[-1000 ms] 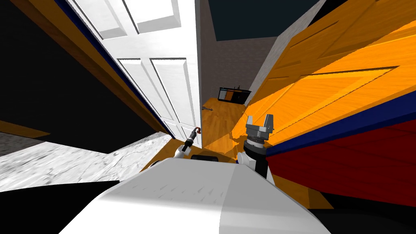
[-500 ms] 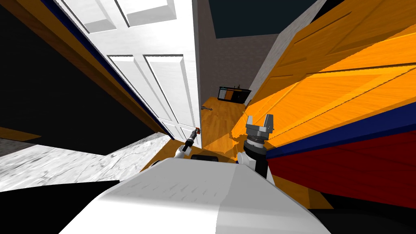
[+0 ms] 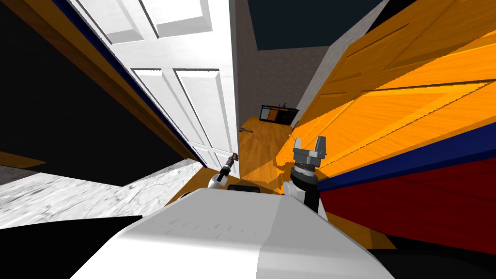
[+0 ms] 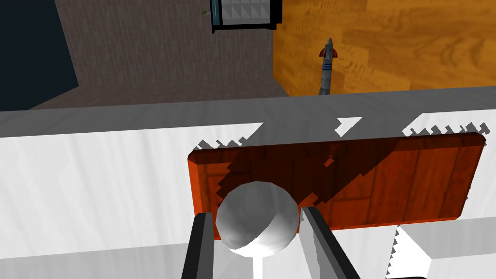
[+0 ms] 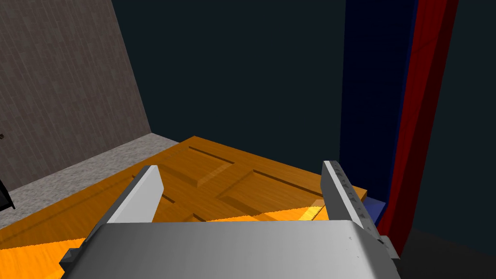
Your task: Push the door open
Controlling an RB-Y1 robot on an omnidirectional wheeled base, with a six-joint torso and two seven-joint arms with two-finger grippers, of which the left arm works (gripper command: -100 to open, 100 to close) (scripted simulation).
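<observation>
Fingers [image 4: 199,242] of the left gripper [image 4: 255,213] press the two sides of a round grey knob [image 4: 256,220], closed on it with the ball held between them. The knob stands out from a reddish-brown plate [image 4: 387,184] fixed to a white door [image 4: 97,184].

In the head view, just left of centre, the left arm [image 3: 224,173] is a thin dark forearm stretched up and forward. Its gripper [image 3: 234,156] meets the lower free edge of the white panelled door [image 3: 193,97], which fills the upper left and centre of the frame. The door stands ajar.

Right of centre, the right arm [image 3: 306,186] rises upright. The right gripper [image 3: 310,144] points up with its fingers [image 5: 145,189] spread wide and nothing between them. It sits in front of an orange panelled door [image 3: 387,111] that covers the right half of the frame.

Past the white door's edge, a wooden floor [image 3: 259,145] runs away through the gap at centre. A small rocket-shaped object [image 4: 327,68] lies on it. Farther back, a dark cabinet [image 3: 278,113] stands against a grey wall [image 3: 281,72].
</observation>
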